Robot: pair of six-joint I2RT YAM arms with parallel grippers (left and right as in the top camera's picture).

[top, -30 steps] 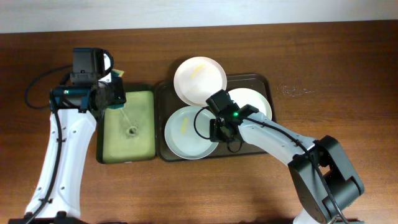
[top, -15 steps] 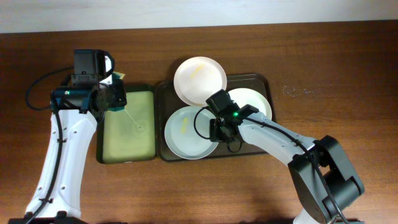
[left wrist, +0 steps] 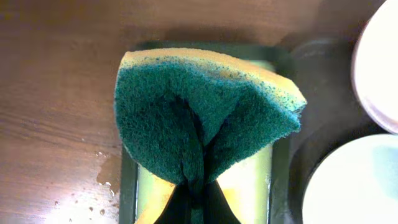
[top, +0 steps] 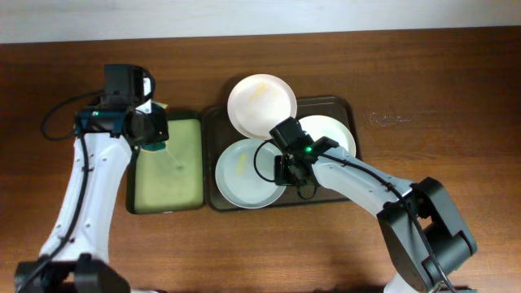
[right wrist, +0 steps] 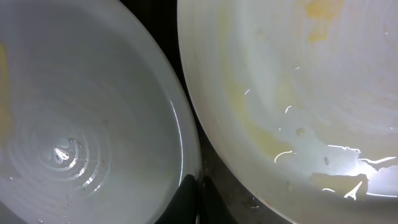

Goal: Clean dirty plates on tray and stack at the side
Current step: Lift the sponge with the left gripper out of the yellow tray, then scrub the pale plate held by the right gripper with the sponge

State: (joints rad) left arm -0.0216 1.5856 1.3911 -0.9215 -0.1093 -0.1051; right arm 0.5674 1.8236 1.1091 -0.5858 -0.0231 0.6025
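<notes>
Three white plates lie on the dark brown tray (top: 213, 122): a far plate (top: 260, 104) overhanging the rim with a yellow smear, a right plate (top: 332, 133), and a near-left plate (top: 242, 172) with a yellow smear. My right gripper (top: 285, 173) is shut on the right rim of the near-left plate; in the right wrist view the jaws (right wrist: 198, 180) pinch that rim (right wrist: 81, 124), beside a smeared plate (right wrist: 292, 93). My left gripper (top: 155, 137) is shut on a green and yellow sponge (left wrist: 205, 118), held above the small tray. The fingers (left wrist: 186, 202) squeeze it into a fold.
A smaller black tray with pale yellow-green lining (top: 167, 171) lies just left of the brown tray; it also shows in the left wrist view (left wrist: 252, 180). Water drops lie on the wood (left wrist: 102, 177) beside it. The table's far edge meets a white wall.
My left gripper has lowered slightly with the sponge, and the water trickle onto the lining has stopped. The right arm and plates have not moved.
</notes>
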